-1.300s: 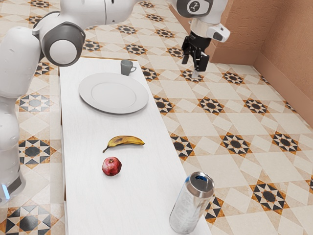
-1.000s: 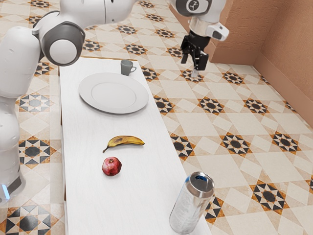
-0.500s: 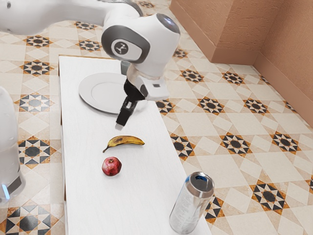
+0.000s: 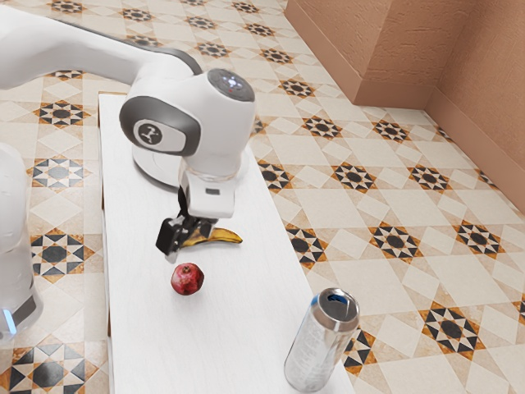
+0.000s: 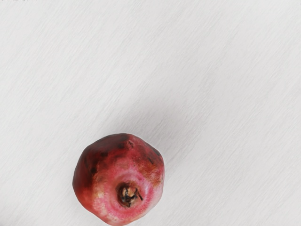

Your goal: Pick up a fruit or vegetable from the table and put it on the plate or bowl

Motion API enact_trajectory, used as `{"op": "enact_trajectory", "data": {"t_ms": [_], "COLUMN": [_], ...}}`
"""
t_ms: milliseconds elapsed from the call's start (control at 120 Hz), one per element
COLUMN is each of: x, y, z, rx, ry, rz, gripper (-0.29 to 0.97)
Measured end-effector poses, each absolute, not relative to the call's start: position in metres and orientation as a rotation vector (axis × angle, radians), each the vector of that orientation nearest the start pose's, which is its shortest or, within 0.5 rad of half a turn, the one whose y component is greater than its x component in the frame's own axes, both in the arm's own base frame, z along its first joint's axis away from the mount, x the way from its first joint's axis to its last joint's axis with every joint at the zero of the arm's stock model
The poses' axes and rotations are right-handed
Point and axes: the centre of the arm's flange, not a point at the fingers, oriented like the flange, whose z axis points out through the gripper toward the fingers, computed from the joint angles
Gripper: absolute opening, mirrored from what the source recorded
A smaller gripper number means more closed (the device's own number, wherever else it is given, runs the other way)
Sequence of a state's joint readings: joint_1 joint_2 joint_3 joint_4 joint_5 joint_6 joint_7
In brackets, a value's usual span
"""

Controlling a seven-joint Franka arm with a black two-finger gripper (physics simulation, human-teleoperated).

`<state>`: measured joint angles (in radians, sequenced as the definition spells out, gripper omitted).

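The gripper [image 4: 171, 245] hangs low over the white table [image 4: 139, 336], pointed down and tilted toward the exterior view's left. From this angle I cannot tell whether it stands apart or together. Nothing is seen held in it.

Just behind it, on the far side, lies the banana [image 4: 218, 237]. It is yellow with brown marks, and its end toward the exterior view's left is hidden by the black hand. Just near of the gripper, apart from it and a little toward the exterior view's right, the pomegranate [image 4: 187, 279] rests on the table. The wrist view looks straight down on this fruit [image 5: 119, 179]. It is red, mottled dark on one shoulder, with its small crown facing up, and bare tabletop [image 5: 211, 70] lies around it on the sides that show.

Farther off, the white plate [image 4: 156, 175] sits on the far part of the table, largely covered by the arm's big joint, and no fruit shows on its visible part (both fruits are on the tabletop). At the near end, toward the exterior view's right, a silver can [image 4: 321, 338] stands at the table's edge, leaning slightly. The patterned tile floor [image 4: 394, 213] lies beyond.
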<state>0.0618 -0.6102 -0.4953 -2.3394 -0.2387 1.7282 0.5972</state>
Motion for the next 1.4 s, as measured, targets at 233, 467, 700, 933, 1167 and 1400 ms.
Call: {"op": "enact_trajectory", "data": {"t_ms": [233,467,700,933,1167,1400], "x": [0.317,0.317,0.322,0.327,0.335,0.338], "y": [-0.198,-0.180,-0.176,-0.172,-0.171,-0.169], "z": [0.505,0.487,0.475,0.459,0.443,0.434], "rx": [-2.781,-2.783,-2.767,-2.767,-2.784,-2.789], "ry": [1.454,1.487,1.521,1.539,1.554,1.562], "rz": [0.080,0.114,0.076,0.048,0.026,0.015], "gripper": [0.68,0.68,0.68,0.68,0.68,0.68]}}
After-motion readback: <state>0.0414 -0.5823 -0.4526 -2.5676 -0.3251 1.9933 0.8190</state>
